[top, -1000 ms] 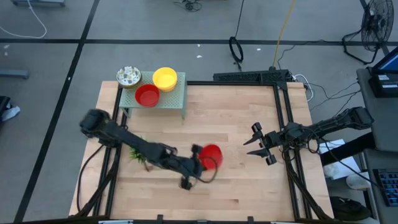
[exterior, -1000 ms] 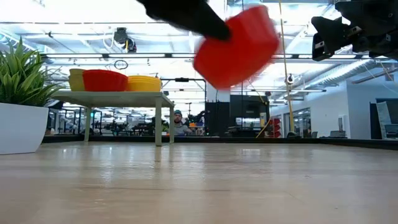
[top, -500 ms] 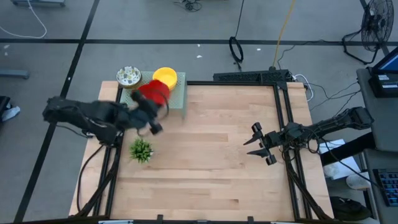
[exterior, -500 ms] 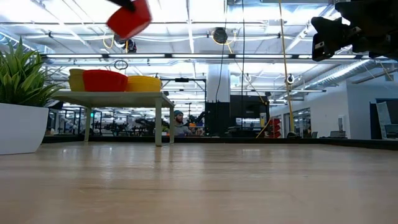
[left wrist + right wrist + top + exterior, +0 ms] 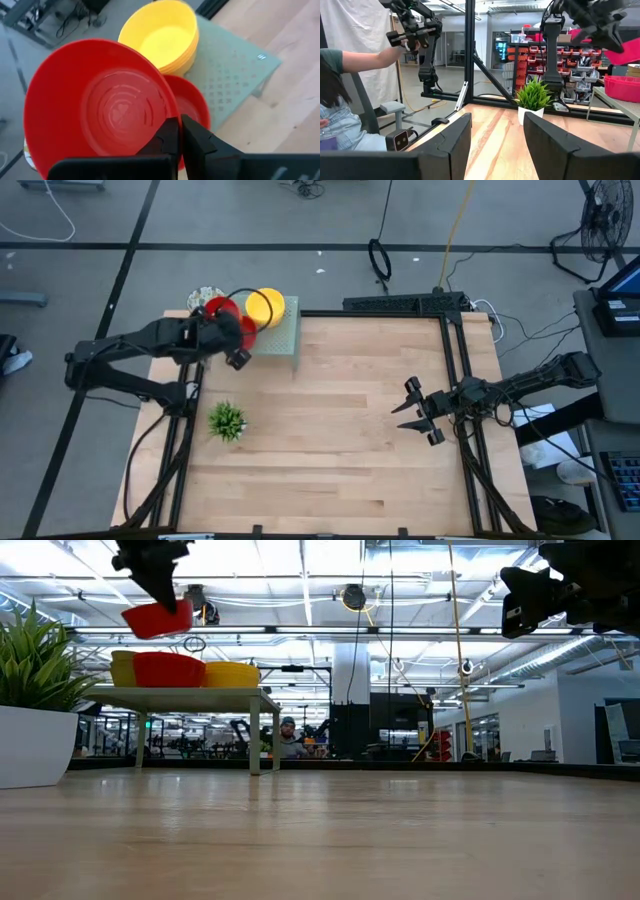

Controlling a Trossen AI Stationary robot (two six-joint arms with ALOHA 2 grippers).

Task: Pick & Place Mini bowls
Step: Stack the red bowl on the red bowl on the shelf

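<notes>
My left gripper (image 5: pixel 179 125) is shut on a plain red mini bowl (image 5: pixel 100 105) and hovers over the pale green mesh rack (image 5: pixel 280 335) at the table's far left. The held bowl (image 5: pixel 158 618) hangs above another red bowl (image 5: pixel 168 668) that rests on the rack top. A stack of yellow bowls (image 5: pixel 265 305) sits beside it. A speckled white bowl (image 5: pixel 205 294) shows partly behind the arm. My right gripper (image 5: pixel 410 408) is open and waits above the table's right side. My left gripper pinches the held red bowl by its rim (image 5: pixel 167 112), on the side nearest the wrist, with one finger inside and one outside. The fingers come from above, slanting down. The bowl is lifted clear of the rack, opening up and slightly tilted.
A small green plant in a white pot (image 5: pixel 227 421) stands on the table's left side, near the rack. Black frame rails (image 5: pixel 455 380) run along the table's edges. In the right wrist view a person (image 5: pixel 340 100) sits beside the table.
My left gripper has carried the red bowl from above the table's middle up and toward the far left, past the plant, until it hangs over the rack. It stayed shut on the bowl throughout.
</notes>
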